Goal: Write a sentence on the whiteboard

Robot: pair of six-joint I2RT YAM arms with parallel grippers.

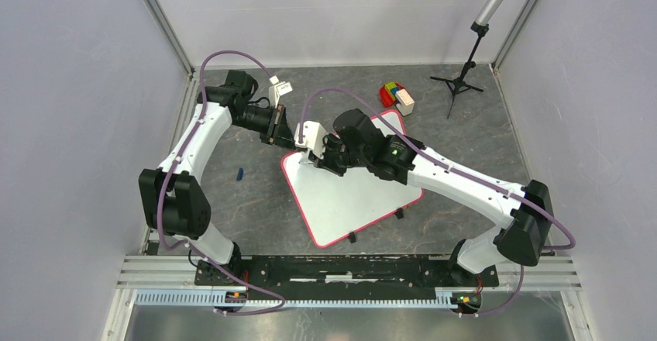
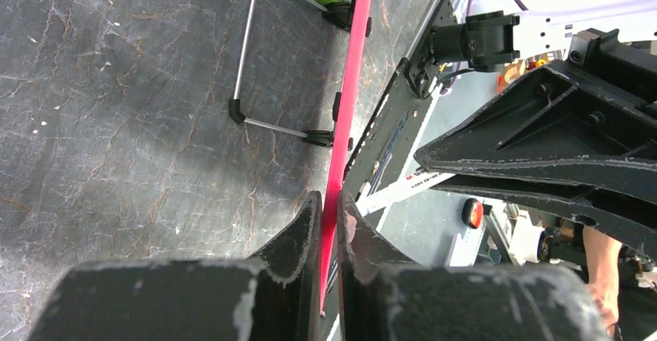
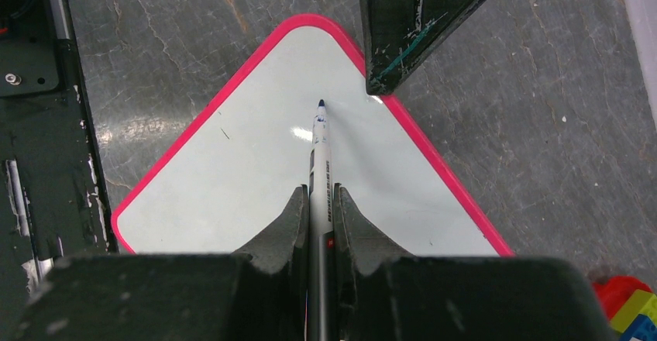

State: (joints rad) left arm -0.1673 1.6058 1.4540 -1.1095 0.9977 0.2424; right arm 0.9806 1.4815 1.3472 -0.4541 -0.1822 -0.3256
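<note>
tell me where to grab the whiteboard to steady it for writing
Grip the whiteboard by its thin pink rim at the left corner, coming in edge-on from the left with one finger on each face; the panel is flat and thin. The left pincer is shut there, clear of the marker in the right pincer.

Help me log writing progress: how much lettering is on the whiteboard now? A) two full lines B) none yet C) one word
B: the whiteboard shows only bare white in the right wrist view, and the right gripper holds the marker with its tip pointing at the blank surface.
</note>
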